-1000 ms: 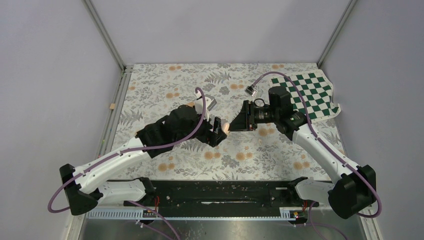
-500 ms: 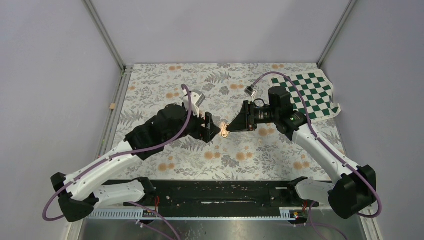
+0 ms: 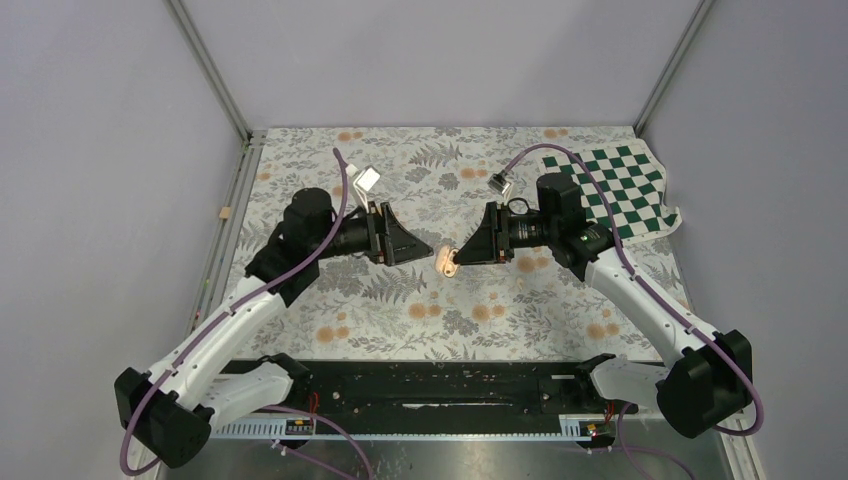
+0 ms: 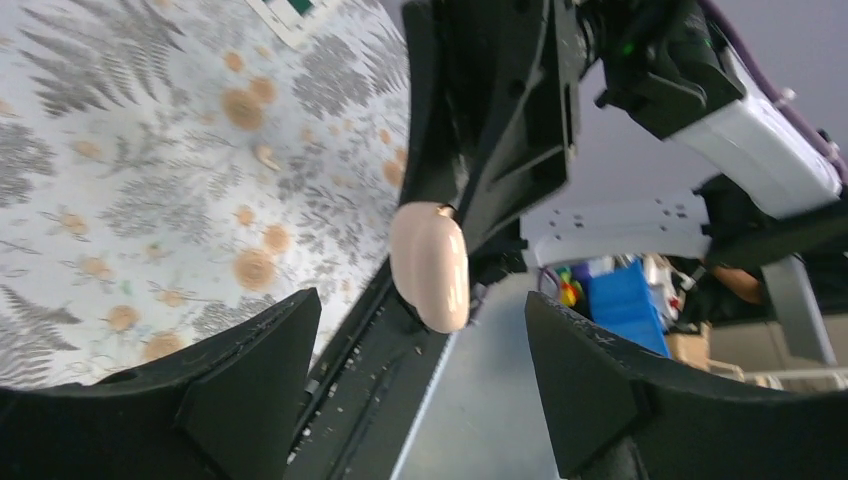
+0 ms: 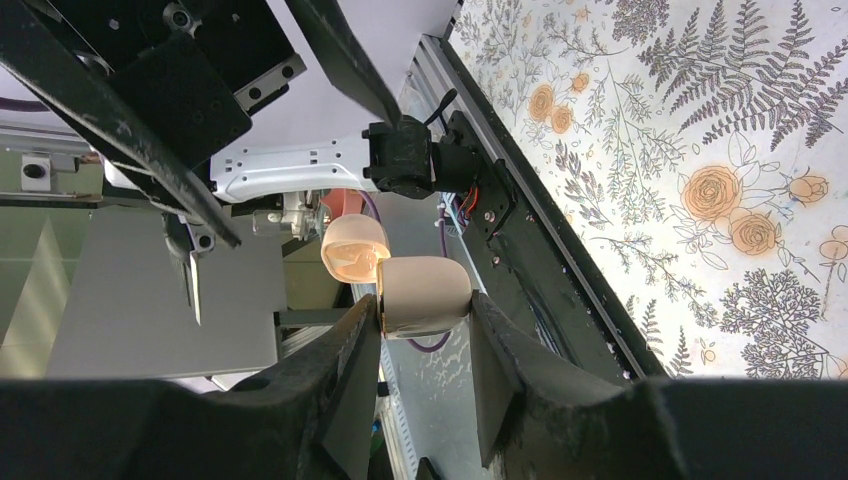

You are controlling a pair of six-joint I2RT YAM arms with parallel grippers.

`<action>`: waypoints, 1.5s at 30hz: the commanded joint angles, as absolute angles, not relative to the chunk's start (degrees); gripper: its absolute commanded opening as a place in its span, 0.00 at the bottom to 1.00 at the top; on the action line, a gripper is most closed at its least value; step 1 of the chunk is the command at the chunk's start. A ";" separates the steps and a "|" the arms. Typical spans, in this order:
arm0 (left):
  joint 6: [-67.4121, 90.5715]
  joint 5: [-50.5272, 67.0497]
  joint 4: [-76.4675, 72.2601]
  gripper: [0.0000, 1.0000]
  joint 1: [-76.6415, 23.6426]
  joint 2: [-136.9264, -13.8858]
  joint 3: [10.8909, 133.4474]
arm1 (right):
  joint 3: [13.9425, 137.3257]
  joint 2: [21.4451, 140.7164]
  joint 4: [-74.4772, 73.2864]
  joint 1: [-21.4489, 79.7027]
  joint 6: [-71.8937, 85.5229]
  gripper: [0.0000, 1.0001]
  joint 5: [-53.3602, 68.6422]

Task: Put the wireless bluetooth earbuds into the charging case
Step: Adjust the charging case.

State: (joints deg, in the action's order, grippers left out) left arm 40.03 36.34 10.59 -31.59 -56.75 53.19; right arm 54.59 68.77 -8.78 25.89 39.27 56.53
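Charging case (image 5: 425, 297), lid swung open, pinched by its body in your right pincer (image 3: 457, 257) clear of the table (image 3: 560, 320), lid end projecting straight ahead of those fingertips toward your left pincer (image 3: 416, 256), which faces it nearby, spread and empty; earbuds not seen.

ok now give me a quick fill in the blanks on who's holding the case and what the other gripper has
1. The right gripper grips the case, whose lid is ___.
2. The left gripper points at the case with its jaws apart and holds ___.
3. The checked cloth lies at the far ___ corner of the table.

Missing words: open; nothing; right
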 commanded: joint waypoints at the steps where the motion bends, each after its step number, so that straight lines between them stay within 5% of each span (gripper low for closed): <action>1: 43.90 48.39 1.14 0.76 -31.17 -57.64 52.39 | 56.35 68.66 -7.38 26.37 38.75 0.00 58.18; 13: 35.52 41.22 10.99 0.70 -35.66 -59.35 56.44 | 56.93 69.28 -7.05 26.43 39.18 0.00 58.10; 45: 40.21 41.60 3.47 0.48 -36.54 -64.12 54.93 | 57.22 69.36 -7.54 26.63 39.07 0.00 57.92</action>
